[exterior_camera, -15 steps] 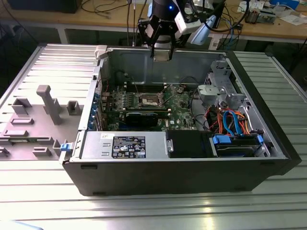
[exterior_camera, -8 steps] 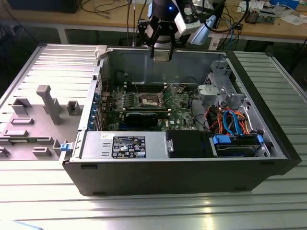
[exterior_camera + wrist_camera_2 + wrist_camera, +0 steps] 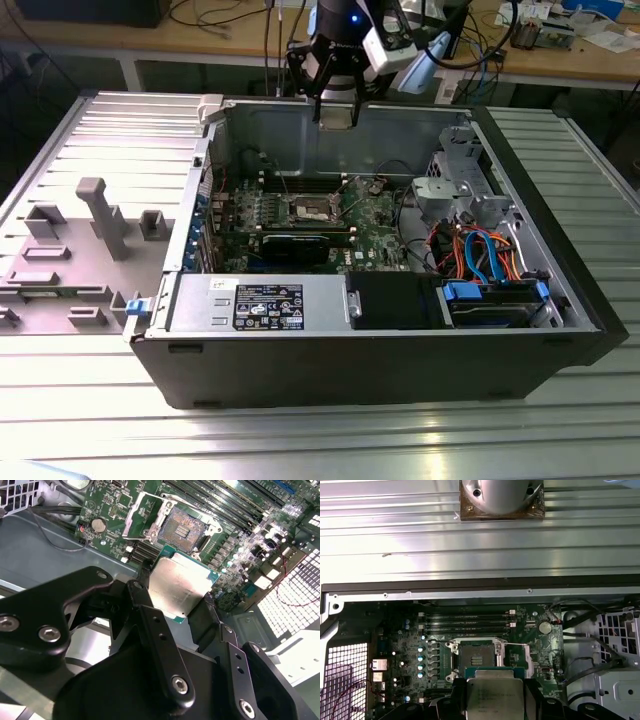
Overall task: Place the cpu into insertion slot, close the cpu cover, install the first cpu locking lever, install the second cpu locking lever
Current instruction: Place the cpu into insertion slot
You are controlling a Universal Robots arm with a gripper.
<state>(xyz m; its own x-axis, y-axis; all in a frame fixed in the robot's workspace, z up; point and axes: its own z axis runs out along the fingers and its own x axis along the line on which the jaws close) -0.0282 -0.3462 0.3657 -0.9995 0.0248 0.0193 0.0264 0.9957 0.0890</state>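
My gripper (image 3: 335,108) hangs above the far wall of the open computer case, shut on the cpu (image 3: 182,582), a flat square chip with a silver-grey top. Black fingers (image 3: 145,600) clamp two opposite edges of the chip. In the first wrist view the cpu (image 3: 495,697) sits between the fingers, a little apart from the insertion slot (image 3: 476,656). The insertion slot (image 3: 182,527) lies bare on the green board, its pale contact field exposed. The cpu cover (image 3: 142,515) is swung open and stands beside the socket. In the exterior view the insertion slot (image 3: 312,208) lies well below the gripper.
The case (image 3: 150,350) rests on a ribbed metal table. Inside are a grey power-supply box (image 3: 260,300), a long black card (image 3: 295,245), memory slots (image 3: 465,620), a drive cage (image 3: 460,175) and blue and orange cables (image 3: 480,255). A grey fixture (image 3: 100,215) stands at the exterior view's left.
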